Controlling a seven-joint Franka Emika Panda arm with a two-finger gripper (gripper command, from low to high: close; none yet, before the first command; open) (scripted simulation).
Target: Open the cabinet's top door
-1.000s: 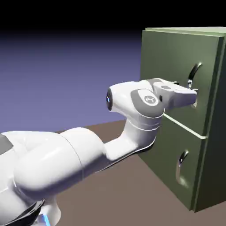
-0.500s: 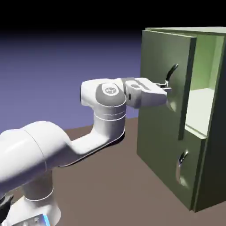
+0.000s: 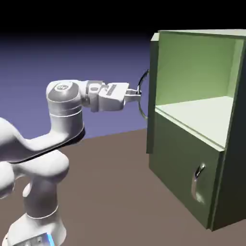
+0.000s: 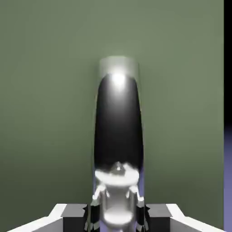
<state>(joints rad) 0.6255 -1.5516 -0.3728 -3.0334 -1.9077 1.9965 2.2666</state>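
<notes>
The olive-green cabinet (image 3: 230, 192) stands at the right of the exterior view. Its top door (image 3: 153, 96) is swung wide open and shows edge-on, baring the paler green interior (image 3: 197, 72). My gripper (image 3: 136, 94) is shut on the door's curved silver handle (image 3: 143, 98), left of the cabinet. In the hand view the handle (image 4: 118, 122) rises large and dark between my gripper's (image 4: 117, 216) tips, with the door panel (image 4: 45, 90) filling the picture behind it.
The shorter lower panel (image 3: 178, 163) stays closed, its small silver handle (image 3: 198, 175) untouched. The arm (image 3: 62, 103) reaches in from the lower left over the brown table (image 3: 120, 192). A strip of blue backdrop (image 4: 228, 176) shows past the door's edge.
The top door has swung from closed to wide open. My hand moved left across the exterior view, pulling the handle with it, and the arm folded back.
</notes>
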